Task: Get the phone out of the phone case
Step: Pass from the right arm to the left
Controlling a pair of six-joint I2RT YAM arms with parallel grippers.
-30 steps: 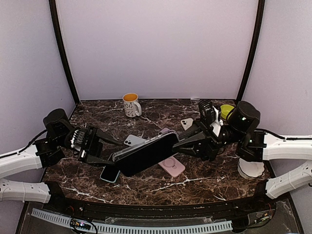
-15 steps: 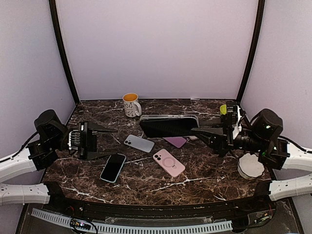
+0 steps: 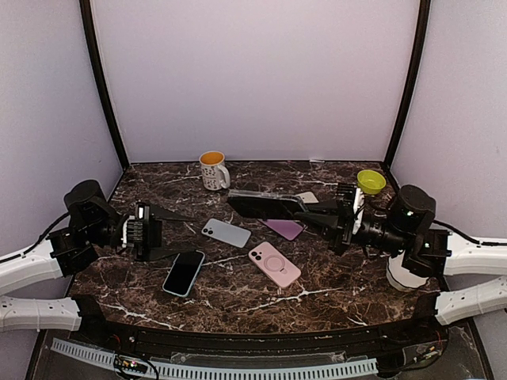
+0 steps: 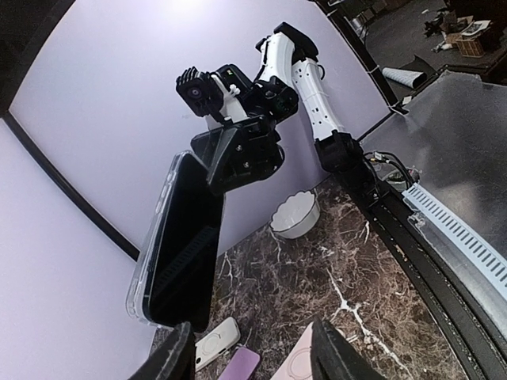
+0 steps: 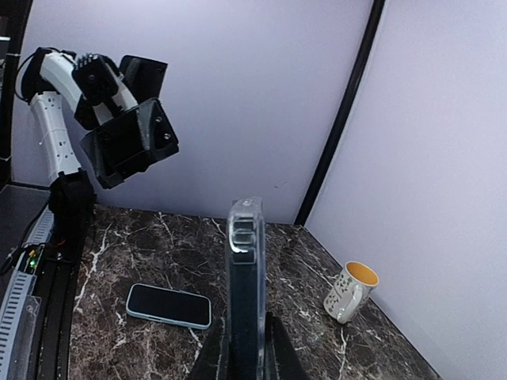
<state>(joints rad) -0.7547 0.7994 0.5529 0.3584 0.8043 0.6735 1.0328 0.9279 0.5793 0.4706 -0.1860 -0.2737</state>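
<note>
A black phone in a clear phone case (image 3: 265,206) hangs above the back middle of the table, with my right gripper (image 3: 305,211) shut on its right end. In the right wrist view the cased phone (image 5: 245,277) stands edge-on, pinched between the jaws of the right gripper (image 5: 245,352). My left gripper (image 3: 184,233) stands open and empty at the left, well apart from the phone. In the left wrist view the cased phone (image 4: 186,245) shows screen-on beyond the left gripper (image 4: 253,352), with the case's clear rim along its left side.
On the marble table (image 3: 333,293) lie a blue phone (image 3: 184,272), a grey-blue phone (image 3: 226,233), a pink case (image 3: 274,264), a purple case (image 3: 285,229) and a white case (image 3: 306,197). A mug (image 3: 212,169) stands at the back, a green bowl (image 3: 367,181) and a white bowl (image 3: 408,273) at the right.
The left gripper has stayed open and empty at the left. The right gripper has carried the cased phone down and toward the back right.
</note>
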